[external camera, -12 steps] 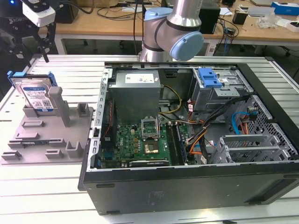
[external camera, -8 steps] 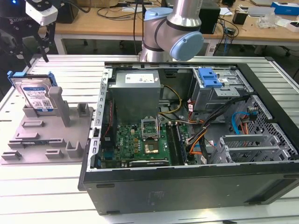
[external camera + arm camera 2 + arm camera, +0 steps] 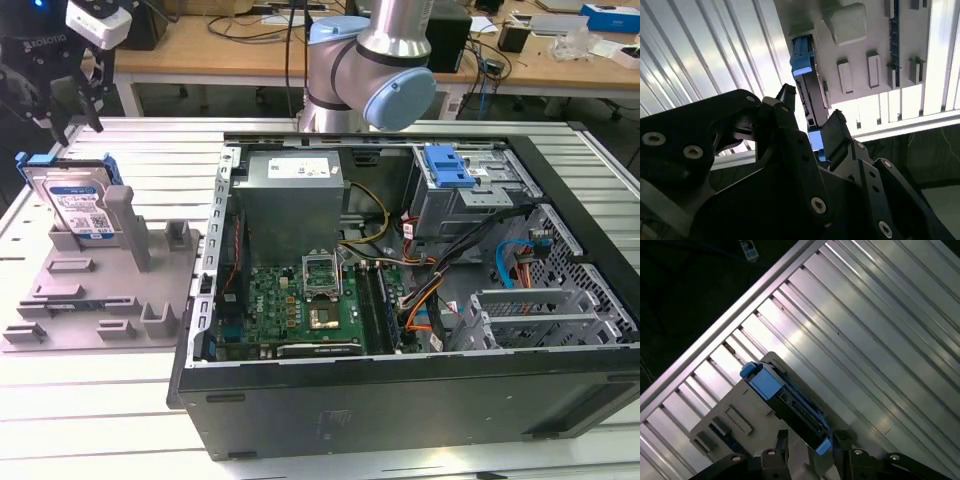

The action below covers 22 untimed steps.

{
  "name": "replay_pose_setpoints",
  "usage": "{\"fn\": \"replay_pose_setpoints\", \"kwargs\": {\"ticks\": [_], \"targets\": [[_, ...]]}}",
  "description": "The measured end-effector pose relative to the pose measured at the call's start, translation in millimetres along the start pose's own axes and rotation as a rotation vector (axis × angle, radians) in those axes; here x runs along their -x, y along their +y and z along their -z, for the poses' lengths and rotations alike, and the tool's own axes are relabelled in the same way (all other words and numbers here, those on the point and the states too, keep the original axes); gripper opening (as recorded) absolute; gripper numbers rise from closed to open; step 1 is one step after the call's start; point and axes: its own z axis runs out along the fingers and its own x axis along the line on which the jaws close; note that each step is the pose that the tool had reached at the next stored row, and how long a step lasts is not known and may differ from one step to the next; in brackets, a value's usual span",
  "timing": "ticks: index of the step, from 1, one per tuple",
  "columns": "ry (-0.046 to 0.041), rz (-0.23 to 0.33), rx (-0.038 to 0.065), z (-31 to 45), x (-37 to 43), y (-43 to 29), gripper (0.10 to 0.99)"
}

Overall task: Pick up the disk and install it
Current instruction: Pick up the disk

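At the exterior view's left, the gripper (image 3: 72,125) is hovering just above the disk (image 3: 78,205), its jaws standing open and holding nothing. The disk is standing on edge in a grey tray (image 3: 110,300) on the tabletop (image 3: 100,420), probably so its blue-framed top edge is easy to grip, beside the open computer case (image 3: 400,400).

Ribbed aluminium tabletop (image 3: 90,405) under bright light, cluttered wooden desks (image 3: 200,48) with cables (image 3: 262,22) behind.
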Motion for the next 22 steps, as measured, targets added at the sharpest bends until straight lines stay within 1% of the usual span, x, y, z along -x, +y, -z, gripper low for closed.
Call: {"fn": "replay_pose_setpoints", "kwargs": {"ticks": [2,4,5,7,8,10,12,16,18,20,21,22], "targets": [[0.0031,0.064,-0.001,0.0,0.0,0.0,0.482],[0.0051,0.103,-0.001,0.0,0.0,0.0,0.482],[0.0065,0.131,-0.002,0.0,0.0,0.0,0.482],[0.0081,0.166,-0.002,0.0,0.0,0.0,0.482],[0.0098,0.199,-0.002,0.0,0.0,0.0,0.482],[0.0116,0.237,-0.003,0.0,0.0,0.0,0.482],[0.0155,0.315,-0.004,0.0,0.0,0.0,0.482],[0.0194,0.393,-0.005,0.0,0.0,0.0,0.482],[0.0225,0.457,-0.006,0.0,0.0,0.0,0.482],[0.0245,0.498,-0.006,0.0,0.0,0.0,0.482],[0.027,0.548,-0.007,0.0,0.0,0.0,0.482],[0.0282,0.574,-0.007,0.0,0.0,0.0,0.482]]}}
